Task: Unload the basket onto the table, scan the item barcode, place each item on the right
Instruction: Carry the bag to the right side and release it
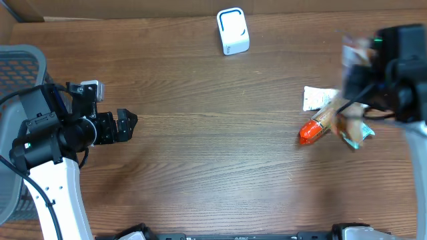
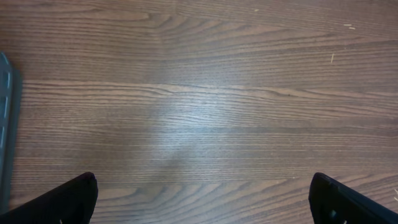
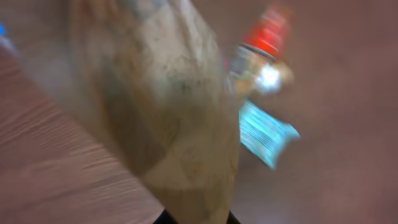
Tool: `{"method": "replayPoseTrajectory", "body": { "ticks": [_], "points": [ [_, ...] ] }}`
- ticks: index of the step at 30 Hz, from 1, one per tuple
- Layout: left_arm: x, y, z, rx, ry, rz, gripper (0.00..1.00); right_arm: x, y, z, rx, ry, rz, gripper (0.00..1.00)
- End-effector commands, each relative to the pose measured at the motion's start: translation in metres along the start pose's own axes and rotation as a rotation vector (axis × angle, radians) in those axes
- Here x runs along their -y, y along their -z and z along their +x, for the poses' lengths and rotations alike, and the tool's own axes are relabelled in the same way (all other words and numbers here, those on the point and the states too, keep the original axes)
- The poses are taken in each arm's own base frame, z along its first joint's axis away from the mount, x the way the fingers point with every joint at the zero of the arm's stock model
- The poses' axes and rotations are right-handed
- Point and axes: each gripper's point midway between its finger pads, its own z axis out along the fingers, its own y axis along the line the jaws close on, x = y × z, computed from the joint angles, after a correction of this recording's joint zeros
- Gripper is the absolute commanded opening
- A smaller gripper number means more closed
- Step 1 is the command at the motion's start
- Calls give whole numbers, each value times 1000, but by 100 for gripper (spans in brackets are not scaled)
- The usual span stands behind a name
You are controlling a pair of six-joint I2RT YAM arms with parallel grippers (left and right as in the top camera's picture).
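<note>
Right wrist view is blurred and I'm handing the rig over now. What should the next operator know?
Left gripper: open, empty, over the table at the left.
Right gripper: shut on a tan packet, lifted at the right.
White scanner stands at the far edge. Red-capped item, white packet and blue packet lie near the right arm.
Done: packet picked up. Left: let go of it at the right; barcode not visible.

I see brown wood-grain counter [image 1: 213, 173] w/ tan board [image 1: 133, 8] along far edge, grey mesh panel [image 1: 20, 63] at left. Soft glare on grain, L wrist view.
</note>
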Motion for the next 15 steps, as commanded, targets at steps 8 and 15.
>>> {"method": "replayPoseTrajectory", "body": {
  "ticks": [8, 15],
  "points": [
    [3, 0, -2, 7, -31, 15, 100, 91, -77, 24, -117, -326, 255, 4],
    [3, 0, -2, 7, -31, 15, 100, 76, -128, 27, -189, -300, 276, 15]
  ]
}}
